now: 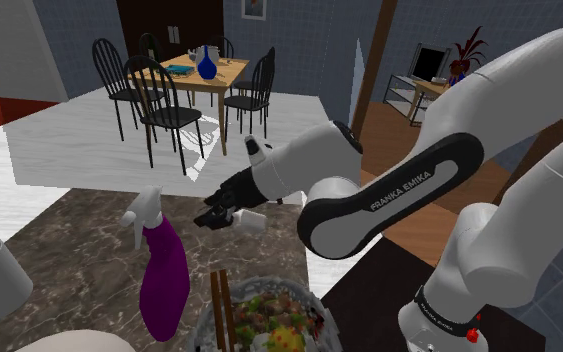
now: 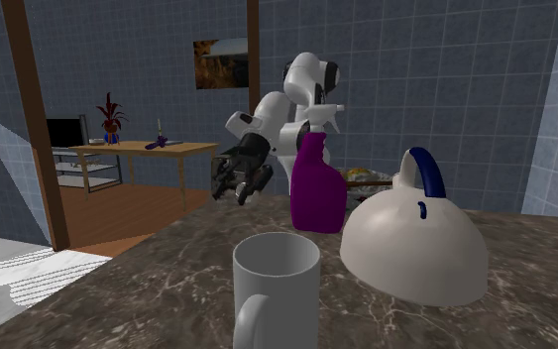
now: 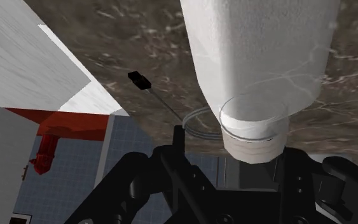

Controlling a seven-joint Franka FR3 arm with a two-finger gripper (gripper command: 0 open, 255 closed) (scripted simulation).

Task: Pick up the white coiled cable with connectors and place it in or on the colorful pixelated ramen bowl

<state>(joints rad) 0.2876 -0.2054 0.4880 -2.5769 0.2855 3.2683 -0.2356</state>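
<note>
- Hovering at the edge of the marble counter (image 1: 69,245), the black gripper (image 1: 216,216) has the narrow end of a white bottle-shaped object (image 3: 260,57) between its fingers; whether they clasp anything cannot be told.
- The thin coiled cable (image 3: 195,119) shows against the counter, just beside that narrow end, with its black connector (image 3: 139,79) stretched away.
- The colourful ramen bowl (image 1: 309,300) stands near a purple spray bottle (image 1: 164,275).
</note>
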